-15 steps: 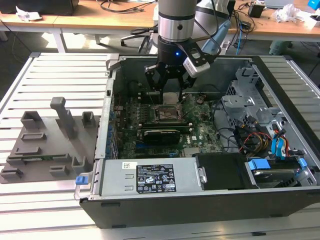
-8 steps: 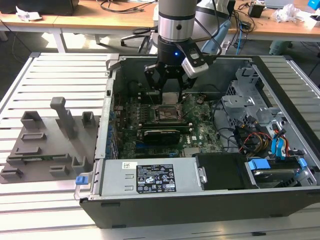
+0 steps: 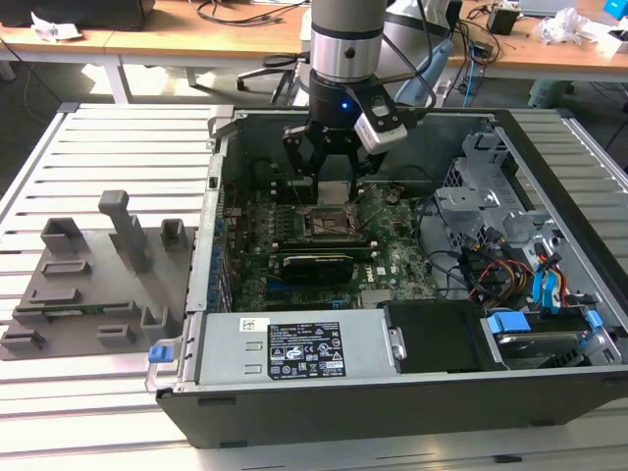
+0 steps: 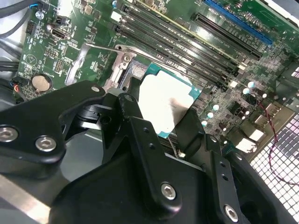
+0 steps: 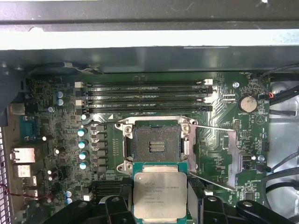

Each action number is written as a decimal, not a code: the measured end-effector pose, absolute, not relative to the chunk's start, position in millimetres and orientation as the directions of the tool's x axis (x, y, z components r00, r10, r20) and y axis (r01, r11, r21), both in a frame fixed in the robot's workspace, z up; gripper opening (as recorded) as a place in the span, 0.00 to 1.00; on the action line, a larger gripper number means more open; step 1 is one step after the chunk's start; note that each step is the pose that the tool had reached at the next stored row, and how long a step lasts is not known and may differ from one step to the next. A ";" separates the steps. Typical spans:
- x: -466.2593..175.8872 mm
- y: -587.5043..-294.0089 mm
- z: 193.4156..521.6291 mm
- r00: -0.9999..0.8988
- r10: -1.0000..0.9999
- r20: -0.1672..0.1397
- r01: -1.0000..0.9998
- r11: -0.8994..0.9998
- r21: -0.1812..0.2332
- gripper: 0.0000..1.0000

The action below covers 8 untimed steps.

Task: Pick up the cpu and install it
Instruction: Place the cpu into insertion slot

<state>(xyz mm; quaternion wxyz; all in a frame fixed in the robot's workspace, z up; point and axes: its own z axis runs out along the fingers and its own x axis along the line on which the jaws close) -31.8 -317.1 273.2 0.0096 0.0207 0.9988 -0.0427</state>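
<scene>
Firmly clamped between the black pincer's closed-in sides, the flat, square, silver-grey metal cpu with a green rim hangs above the motherboard. The first wrist view shows the bare socket just beside it; the exterior view shows the black computer case.

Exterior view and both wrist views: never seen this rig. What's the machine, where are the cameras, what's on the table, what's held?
The exterior view is a separate camera: one robot arm reaches into an open computer case on a slatted metal table, with a grey plastic fixture on the exterior view's left. Both wrist views come from cameras riding on the arm, looking at the motherboard. The gripper is shut on the cpu, a flat silver square, gripped by its edges. In the first wrist view the socket nearby is empty, its frame open: the chip is not yet installed.
</scene>
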 end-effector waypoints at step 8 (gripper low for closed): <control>-31.8 -317.1 273.2 -0.997 0.077 -0.021 0.079 0.993 -0.085 0.55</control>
